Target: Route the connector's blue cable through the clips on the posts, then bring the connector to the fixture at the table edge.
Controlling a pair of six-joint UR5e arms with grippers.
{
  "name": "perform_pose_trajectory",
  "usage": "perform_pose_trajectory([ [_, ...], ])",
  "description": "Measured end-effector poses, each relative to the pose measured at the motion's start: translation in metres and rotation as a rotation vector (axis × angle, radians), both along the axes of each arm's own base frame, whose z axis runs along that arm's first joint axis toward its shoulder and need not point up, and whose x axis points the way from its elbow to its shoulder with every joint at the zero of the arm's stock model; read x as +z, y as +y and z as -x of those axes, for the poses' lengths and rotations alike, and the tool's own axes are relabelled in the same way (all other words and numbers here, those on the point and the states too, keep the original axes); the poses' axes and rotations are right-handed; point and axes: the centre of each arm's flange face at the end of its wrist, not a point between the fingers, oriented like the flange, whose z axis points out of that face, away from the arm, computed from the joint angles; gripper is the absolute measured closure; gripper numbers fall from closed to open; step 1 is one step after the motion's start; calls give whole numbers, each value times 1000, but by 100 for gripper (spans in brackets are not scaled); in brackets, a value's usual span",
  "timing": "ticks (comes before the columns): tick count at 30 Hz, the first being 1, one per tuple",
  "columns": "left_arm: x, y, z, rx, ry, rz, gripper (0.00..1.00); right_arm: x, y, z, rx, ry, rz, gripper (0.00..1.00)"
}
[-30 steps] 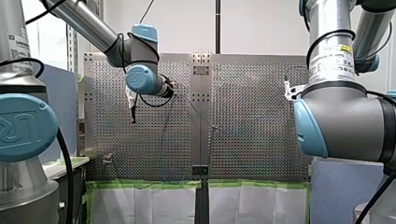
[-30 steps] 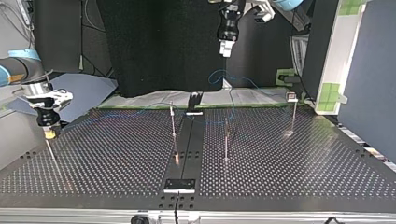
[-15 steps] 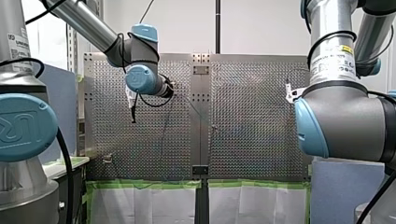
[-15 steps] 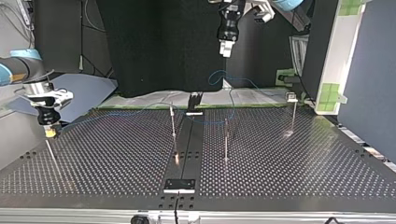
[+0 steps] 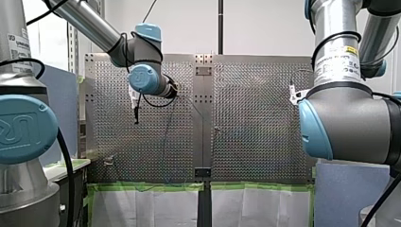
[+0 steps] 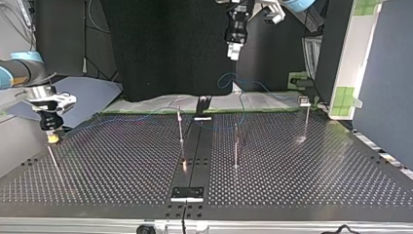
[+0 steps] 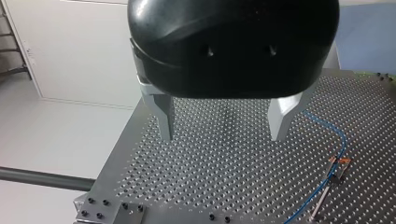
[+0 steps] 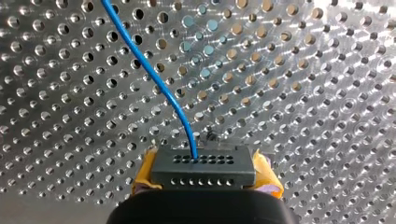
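Two claws: my right claw [image 6: 51, 138] is pinching the connector [image 8: 203, 163] between its yellow pads [image 8: 145, 176]; my left claw [image 7: 223, 137] hangs high over the tabletop [image 6: 302, 170] with its metal fingers [image 7: 164, 119] spread wide and nothing between them.
Connector: a small dark block with rows of pin holes, held low over the perforated plate at the top view's left, right beside a post.
Blue cable [image 8: 149, 70]: leaves one hole in the connector's face and trails away over the tabletop. In the left wrist view it runs just beside a post [image 7: 324, 196] topped by a clip [image 7: 338, 163]; whether it sits in that clip cannot be told.
Posts: two thin metal rods [image 6: 236, 146] stand around the tabletop's middle, with one more near each side.
Handling, connector: probably light and rigid. Its flat side faces suit the pads, as in the present hold.
Handling, cable: apparently thin, limp and somewhat springy, so it is likely to keep its loops and slip off a clip. A hard pull could strain it at the pin hole.
Where to take hold: the free claw would best grip the cable lightly, near a clip, letting it slide.
Progress: routing appears unfinished.
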Motion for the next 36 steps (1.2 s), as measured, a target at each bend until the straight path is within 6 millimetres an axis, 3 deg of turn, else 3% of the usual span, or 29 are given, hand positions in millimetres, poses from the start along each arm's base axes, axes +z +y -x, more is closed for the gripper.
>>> perform_pose_trajectory([
  [18, 3, -1, -1, -1, 2, -4, 1, 14, -4, -4, 19, -8, 3, 100],
  [35, 3, -1, 0, -1, 3, -5, 1, 14, 2, -5, 18, -14, -48, 100],
  [36, 3, -1, 0, -1, 3, -5, 1, 14, 2, -5, 19, -14, -48, 92],
])
